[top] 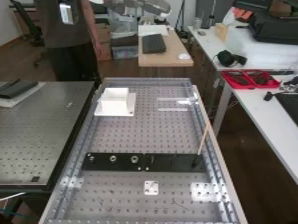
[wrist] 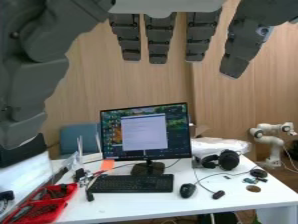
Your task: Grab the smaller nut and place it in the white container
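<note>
The smaller nut waits on the bar; the hand is up and away from it, with fingers wide.
The small round metal nut [top: 91, 158] stands on the flat black bar [top: 174, 162], near its left end in the high view, and the dark grey hand [wrist: 158, 37] has its fingers straight and apart, holding nothing. For a good grasp, I think the hand should first turn palm down above the bar, then come down slowly and pinch with thumb and one fingertip only, because the nut is low and may slip or tip. The larger round metal nut [top: 113, 158] is just beside, so wide fingers could knock it, and the round metal bearing [top: 134, 159] follows in the row. A thin light-brown stick [top: 203, 140] rises near the bar's other end. The white box-shaped container [top: 116, 101] is farther up the perforated metal bench [top: 120, 134], well apart.
</note>
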